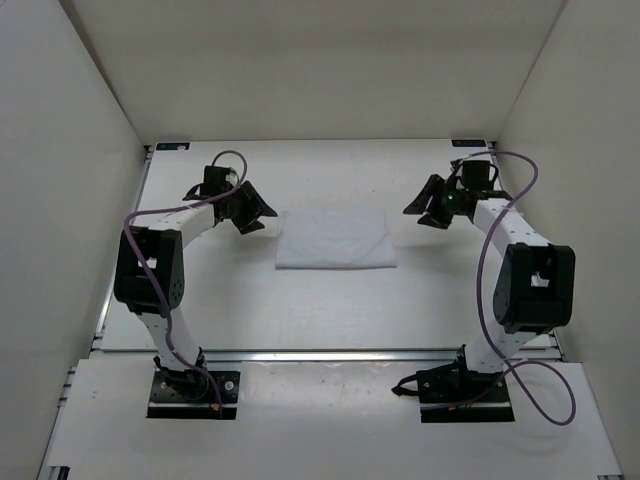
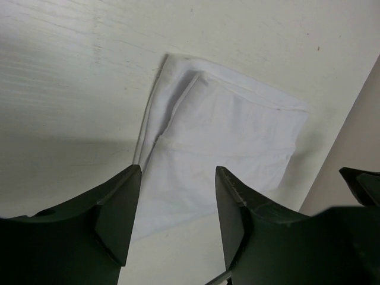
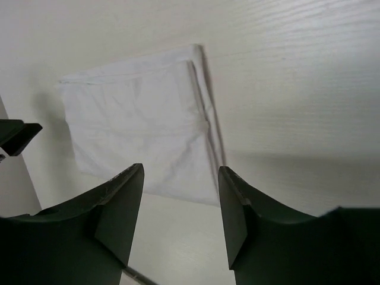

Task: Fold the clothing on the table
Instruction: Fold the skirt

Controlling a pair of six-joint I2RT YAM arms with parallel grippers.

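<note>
The folded white cloth (image 1: pixel 335 240) lies flat on the worktop (image 1: pixel 300 310). The left gripper (image 1: pixel 256 217) and right gripper (image 1: pixel 424 214) flank it, both spread wide, holding nothing.

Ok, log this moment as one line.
clothing: flat layered rectangle on table | left gripper: open, empty, off its left edge | right gripper: open, empty, off its right edge

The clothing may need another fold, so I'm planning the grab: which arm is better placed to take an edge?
Left, narrowly. The left gripper hangs open just off the edge of the clothing; the right gripper, also open, stands slightly farther from its side. Neither touches the fabric.
</note>
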